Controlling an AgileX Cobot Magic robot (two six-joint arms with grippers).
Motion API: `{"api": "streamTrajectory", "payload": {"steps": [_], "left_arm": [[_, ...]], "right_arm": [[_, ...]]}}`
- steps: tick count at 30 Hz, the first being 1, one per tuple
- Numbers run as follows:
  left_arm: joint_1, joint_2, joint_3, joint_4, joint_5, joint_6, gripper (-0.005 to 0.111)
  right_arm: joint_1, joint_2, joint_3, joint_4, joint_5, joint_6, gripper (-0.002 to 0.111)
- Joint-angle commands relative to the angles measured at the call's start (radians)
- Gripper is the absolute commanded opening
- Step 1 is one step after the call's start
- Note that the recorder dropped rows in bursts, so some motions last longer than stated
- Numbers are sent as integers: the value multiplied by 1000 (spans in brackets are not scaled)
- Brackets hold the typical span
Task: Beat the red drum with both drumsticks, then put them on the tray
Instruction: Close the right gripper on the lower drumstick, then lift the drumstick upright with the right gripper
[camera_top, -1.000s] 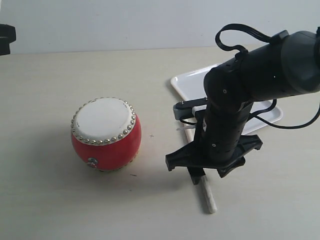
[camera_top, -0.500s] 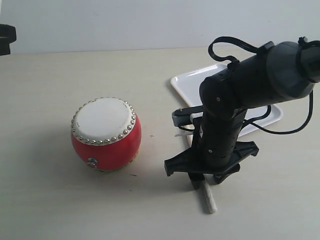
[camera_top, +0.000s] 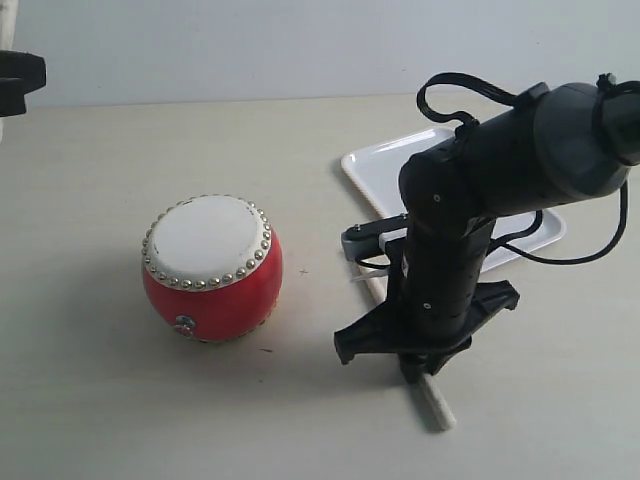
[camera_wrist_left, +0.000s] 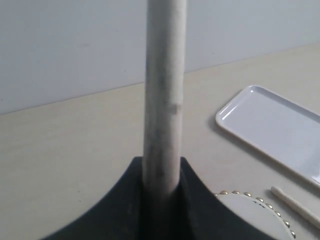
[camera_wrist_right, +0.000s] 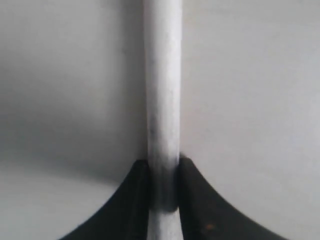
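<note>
The red drum (camera_top: 212, 298) stands upright on the table, cream skin up, and its studded edge (camera_wrist_left: 250, 205) shows in the left wrist view. My right gripper (camera_top: 415, 362) points down to the right of the drum, shut on a pale drumstick (camera_top: 437, 408) that lies on the table. The right wrist view shows that drumstick (camera_wrist_right: 162, 95) pinched between the black jaws of the right gripper (camera_wrist_right: 163, 170). My left gripper (camera_wrist_left: 161, 172) is shut on the other drumstick (camera_wrist_left: 164, 90), which sticks out past the jaws. The white tray (camera_top: 385, 160) lies behind the right arm, partly hidden.
Only a black part of the left arm (camera_top: 18, 82) shows at the far left edge of the exterior view. The pale table (camera_top: 100, 400) stretches round the drum. In the left wrist view, the tray (camera_wrist_left: 270, 125) lies beyond the drum, with the lying drumstick (camera_wrist_left: 295, 202) beside it.
The right gripper's jaws have closed on the lying drumstick. The stick's near end has shifted a little to the right on the table. The drum has not moved, and the left gripper has moved a little to the right.
</note>
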Motion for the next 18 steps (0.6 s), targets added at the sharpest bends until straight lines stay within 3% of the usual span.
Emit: {"api": "streamTrajectory", "payload": {"steps": [1, 4, 8, 14, 18], "left_arm": [[2, -9, 0, -1, -102, -11, 0], [0, -18, -2, -1, -209, -11, 0], [0, -33, -7, -1, -198, -37, 0], [0, -15, -70, -1, 199, -37, 0], [2, 57, -137, -1, 314, -50, 0]], "right_arm": [[-1, -92, 3, -26, 38, -170, 0], [-22, -182, -8, 13, 38, -345, 0], [-141, -277, -73, 126, 30, -517, 0], [-339, -283, -205, 442, 38, -887, 0], [-445, -226, -291, 803, 92, -1158, 0]]}}
